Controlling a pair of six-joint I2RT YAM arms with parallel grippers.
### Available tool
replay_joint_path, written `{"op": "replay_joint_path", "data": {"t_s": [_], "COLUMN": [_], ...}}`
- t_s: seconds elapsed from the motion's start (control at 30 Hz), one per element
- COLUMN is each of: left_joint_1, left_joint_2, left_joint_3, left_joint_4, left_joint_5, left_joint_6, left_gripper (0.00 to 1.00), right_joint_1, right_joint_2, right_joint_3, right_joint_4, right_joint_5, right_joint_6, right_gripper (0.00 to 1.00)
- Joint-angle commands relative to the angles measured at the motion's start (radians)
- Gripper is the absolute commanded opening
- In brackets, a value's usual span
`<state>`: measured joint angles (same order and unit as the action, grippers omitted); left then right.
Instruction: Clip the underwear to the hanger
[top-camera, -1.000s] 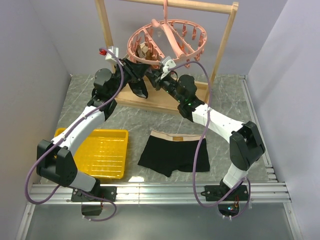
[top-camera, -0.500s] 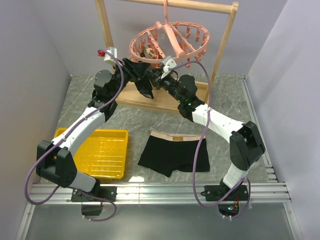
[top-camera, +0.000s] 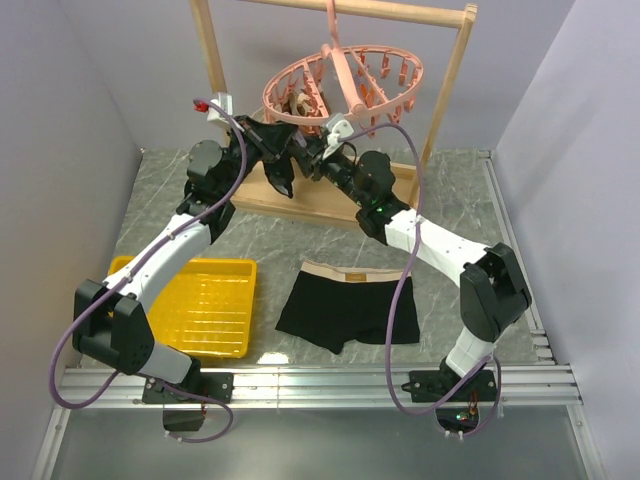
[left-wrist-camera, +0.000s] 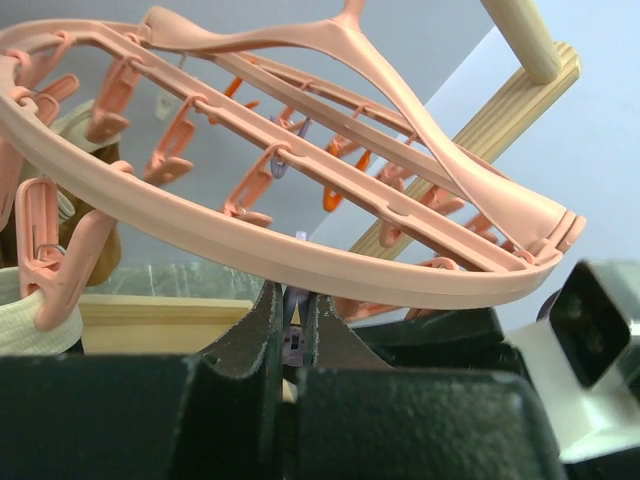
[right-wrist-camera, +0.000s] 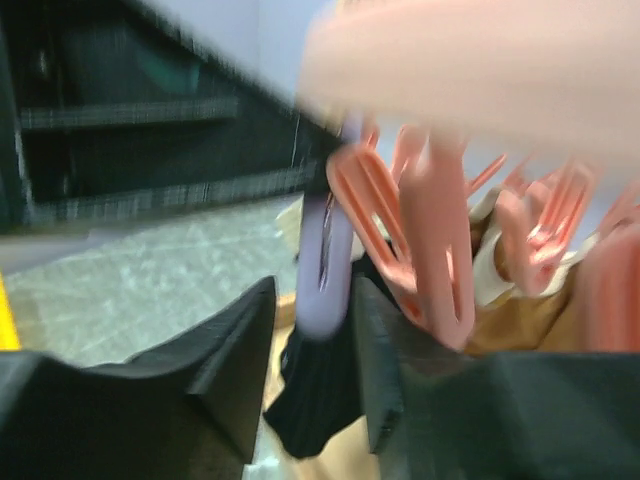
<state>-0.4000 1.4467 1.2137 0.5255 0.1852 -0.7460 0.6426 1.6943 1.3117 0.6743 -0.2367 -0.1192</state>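
Black fabric with a tan-pink band, the underwear (top-camera: 348, 310) lies flat on the table (top-camera: 290, 235), well below both pincers and on their near side. Its waistband runs left to right along its far edge. The left gripper (left-wrist-camera: 293, 310) is clenched tight under the hanger (top-camera: 345, 75) rim. The right gripper (right-wrist-camera: 312, 300) straddles a lilac peg (right-wrist-camera: 322, 260) (squeezing it or not, I cannot tell). The right arm looks nearer.

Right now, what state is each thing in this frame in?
underwear, flat on the table, unclipped
hanger, hung on the wooden rack, tilted
dark garment with cream band, pegged to the hanger, dangling
left claw, shut under the hanger's ring
right claw, open around the lilac peg
yellow tray, flat on the table
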Motion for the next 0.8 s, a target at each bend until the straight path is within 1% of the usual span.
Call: {"op": "replay_joint_path", "data": {"t_s": [0.0, 0.03, 0.13, 0.2, 0.3, 0.33, 0.37, 0.43, 0.5, 0.53, 0.63, 0.77], "left_joint_1": [0.009, 0.009, 0.009, 0.010, 0.010, 0.010, 0.009, 0.009, 0.010, 0.009, 0.009, 0.009], "left_joint_2": [-0.003, -0.006, -0.006, -0.009, -0.012, -0.014, -0.016, -0.017, -0.019, -0.017, -0.012, -0.008], "left_joint_3": [0.017, 0.017, 0.009, 0.003, -0.006, -0.009, -0.011, -0.014, -0.013, -0.010, -0.002, 0.000], "left_joint_4": [0.082, 0.080, 0.076, 0.076, 0.073, 0.073, 0.074, 0.076, 0.073, 0.071, 0.067, 0.064], "left_joint_5": [-0.006, -0.006, -0.003, -0.001, -0.001, 0.002, 0.002, 0.007, 0.005, 0.007, 0.011, 0.013], "left_joint_6": [-0.016, -0.013, -0.006, 0.003, 0.016, 0.020, 0.020, 0.023, 0.022, 0.022, 0.022, 0.016], "left_gripper": [0.00, 0.00, 0.00, 0.00, 0.00, 0.00, 0.00, 0.00, 0.00, 0.00, 0.00, 0.00], "right_joint_1": [-0.001, -0.004, -0.018, -0.027, -0.044, -0.046, -0.044, -0.044, -0.043, -0.040, -0.038, -0.038], "right_joint_2": [-0.057, -0.064, -0.099, -0.126, -0.156, -0.162, -0.174, -0.188, -0.194, -0.191, -0.147, -0.061], "right_joint_3": [-0.031, -0.046, -0.095, -0.124, -0.167, -0.175, -0.186, -0.236, -0.271, -0.285, -0.278, -0.240], "right_joint_4": [-0.010, -0.031, -0.073, -0.108, -0.228, -0.301, -0.333, -0.387, -0.409, -0.450, -0.539, -0.654], "right_joint_5": [-0.012, -0.013, -0.058, -0.087, -0.166, -0.211, -0.234, -0.281, -0.306, -0.314, -0.323, -0.338], "right_joint_6": [0.000, 0.000, 0.004, 0.001, 0.001, 0.001, 0.003, 0.012, 0.029, 0.029, 0.046, 0.058], "right_gripper": [0.46, 0.51, 0.57, 0.59, 0.60, 0.61, 0.61, 0.55, 0.54, 0.52, 0.49, 0.48]}}
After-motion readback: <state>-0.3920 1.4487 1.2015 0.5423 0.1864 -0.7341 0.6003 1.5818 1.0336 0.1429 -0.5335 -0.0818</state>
